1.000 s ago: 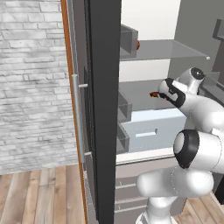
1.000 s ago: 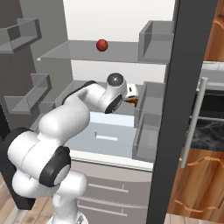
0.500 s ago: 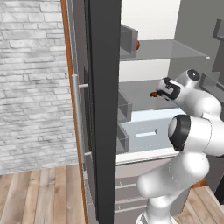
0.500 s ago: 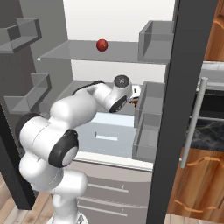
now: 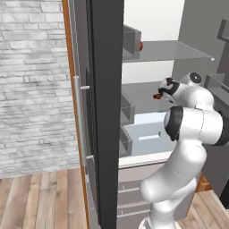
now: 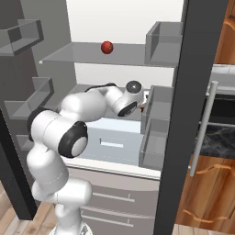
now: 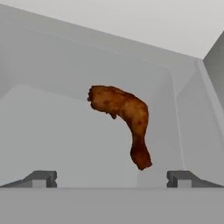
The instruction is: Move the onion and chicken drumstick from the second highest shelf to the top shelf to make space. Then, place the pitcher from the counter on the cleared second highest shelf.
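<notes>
Hand view shows the chicken drumstick (image 7: 124, 118) lying on the second highest shelf (image 7: 52, 131), dead ahead of the gripper (image 7: 111, 178), whose jaws stand fully apart and empty. It looks light, rigid and irregular, so the thick meaty end seems the surest hold; the thin shank could slip. Its long axis curves from the bulky end at upper left to the narrow tip at lower right.

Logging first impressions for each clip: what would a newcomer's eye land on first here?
Probably the chicken drumstick, lying on the grey second highest shelf straight ahead of the open gripper. Next, the red onion already sitting alone on the glassy top shelf, above the white arm reaching into the fridge.
</notes>
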Motion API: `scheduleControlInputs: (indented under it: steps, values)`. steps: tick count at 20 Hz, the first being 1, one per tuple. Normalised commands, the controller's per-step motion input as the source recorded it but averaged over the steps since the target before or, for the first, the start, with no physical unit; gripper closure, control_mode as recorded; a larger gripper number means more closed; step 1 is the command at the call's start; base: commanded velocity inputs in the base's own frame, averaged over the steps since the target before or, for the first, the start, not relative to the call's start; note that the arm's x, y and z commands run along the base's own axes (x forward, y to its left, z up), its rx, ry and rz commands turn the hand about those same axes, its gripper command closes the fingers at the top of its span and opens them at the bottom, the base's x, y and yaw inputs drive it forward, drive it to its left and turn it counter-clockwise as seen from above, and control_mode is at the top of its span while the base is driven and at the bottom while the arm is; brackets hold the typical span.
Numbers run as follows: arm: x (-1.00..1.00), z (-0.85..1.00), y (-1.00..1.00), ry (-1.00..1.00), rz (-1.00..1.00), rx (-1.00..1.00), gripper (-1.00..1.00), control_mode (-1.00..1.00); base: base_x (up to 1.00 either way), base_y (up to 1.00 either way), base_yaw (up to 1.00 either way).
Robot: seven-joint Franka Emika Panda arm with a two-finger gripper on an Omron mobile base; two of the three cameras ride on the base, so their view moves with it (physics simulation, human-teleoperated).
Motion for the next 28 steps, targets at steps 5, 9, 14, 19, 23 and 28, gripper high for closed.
scheduleControlInputs:
  steps: [5, 9, 14, 19, 23, 28]
  values:
    - [0.26, -0.14, -0.11, 0.00, 0.00, 0.00, -1.00, -1.00, 0.00, 0.00, 0.00]
    - [0.25, -0.19, 0.00, 0.00, 0.00, 0.00, -1.00, -1.00, 0.00, 0.00, 0.00]
    - [0.28, -0.23, 0.00, 0.01, 0.00, 0.00, -1.00, -1.00, 0.00, 0.00, 0.00]
    - [0.31, -0.22, -0.03, 0.02, 0.00, 0.00, -1.00, -1.00, 0.00, 0.00, 0.00]
    - [0.33, -0.16, -0.08, 0.02, 0.00, 0.00, -1.00, -1.00, 0.00, 0.00, 0.00]
    - [0.33, -0.13, -0.09, 0.02, 0.00, 0.00, -1.00, -1.00, 0.00, 0.00, 0.00]
